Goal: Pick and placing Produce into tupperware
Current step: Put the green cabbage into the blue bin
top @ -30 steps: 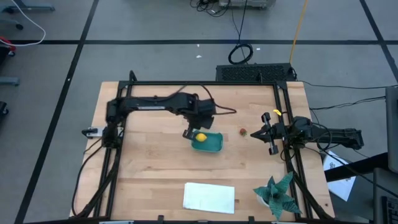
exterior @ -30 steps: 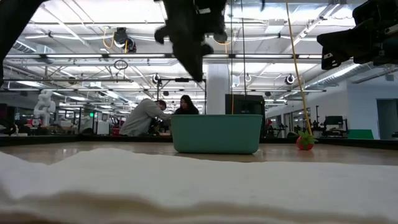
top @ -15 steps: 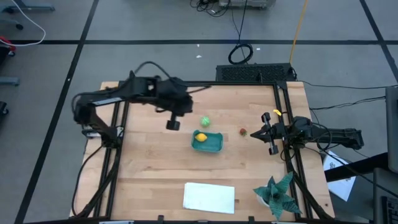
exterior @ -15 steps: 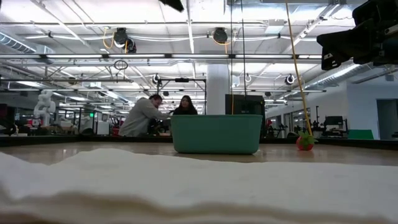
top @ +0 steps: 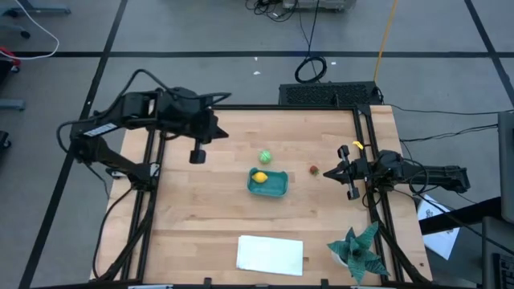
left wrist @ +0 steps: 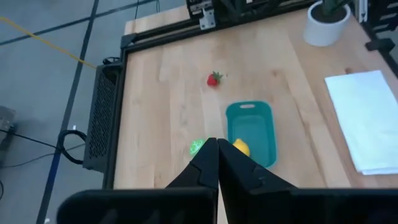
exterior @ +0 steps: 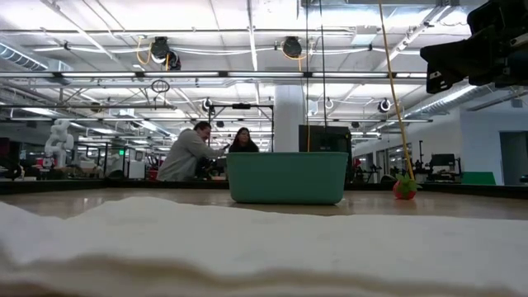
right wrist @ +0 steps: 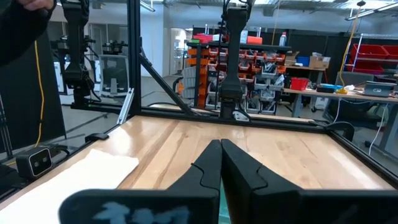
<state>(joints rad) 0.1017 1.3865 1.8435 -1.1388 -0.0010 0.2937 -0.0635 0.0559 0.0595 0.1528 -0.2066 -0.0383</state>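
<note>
From above, the lemon [top: 259,177] lies in the teal tub [top: 273,186], the green ball [top: 264,156] just behind it, the red piece [top: 313,169] beside it; the empty left gripper [top: 196,153] and right gripper [top: 347,172], both pressed together, must open, likely for the ball next; the left wrist view agrees.

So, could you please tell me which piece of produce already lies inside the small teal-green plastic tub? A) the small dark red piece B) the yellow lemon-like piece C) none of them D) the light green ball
B: the yellow lemon-like piece lies inside the small teal-green plastic tub, while the light green ball and the small dark red piece sit on the wooden table outside it.
</note>
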